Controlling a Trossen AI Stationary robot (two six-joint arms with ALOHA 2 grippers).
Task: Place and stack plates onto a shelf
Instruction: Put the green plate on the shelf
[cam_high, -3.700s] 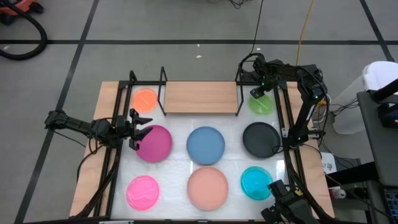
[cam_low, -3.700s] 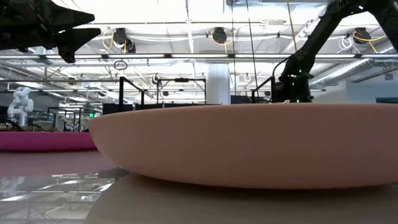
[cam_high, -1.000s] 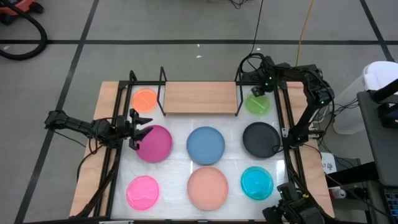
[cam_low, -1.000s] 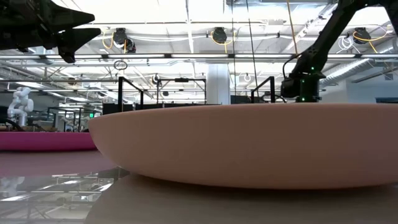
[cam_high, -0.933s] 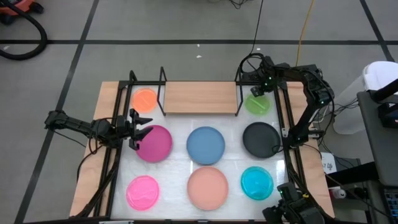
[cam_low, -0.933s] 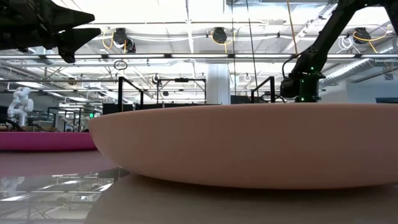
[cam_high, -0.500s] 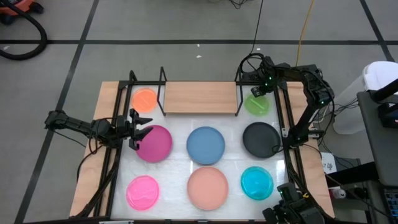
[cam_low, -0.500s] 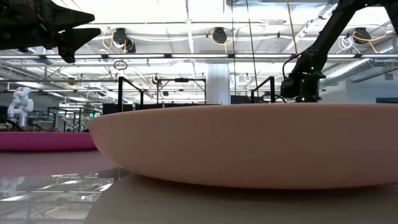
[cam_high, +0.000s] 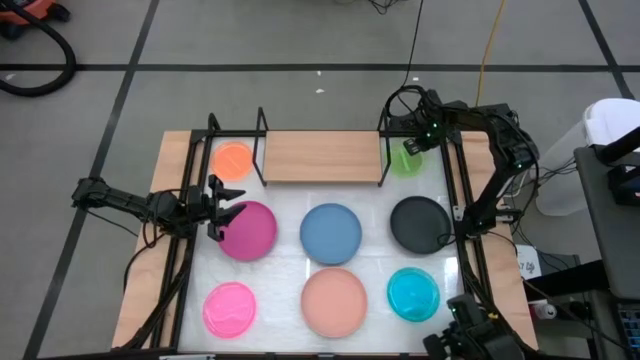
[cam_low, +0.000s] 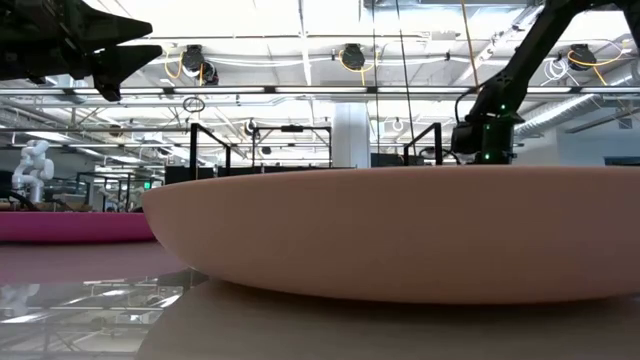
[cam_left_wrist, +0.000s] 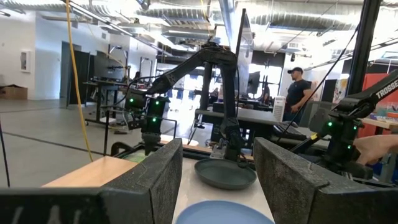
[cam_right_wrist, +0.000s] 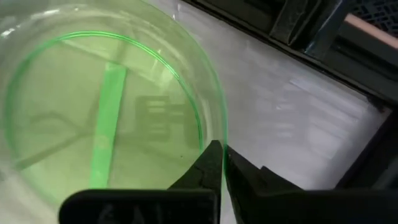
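Right tool (cam_right_wrist: 219, 163) is pinched on the green plate's (cam_high: 408, 160) rim at the table's (cam_high: 370, 255) 1 o'clock corner, just right of the shelf (cam_high: 322, 157). I'd lift it level, clear the upright, then slide left. Left tool (cam_high: 222, 205) waits, fingers apart, at 9 o'clock.

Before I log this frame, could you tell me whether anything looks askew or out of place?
Only the green plate: the right gripper is shut on its rim, and it overlaps the shelf's right-hand upright. The other plates lie flat on the table, and the left gripper hangs open by the magenta plate.
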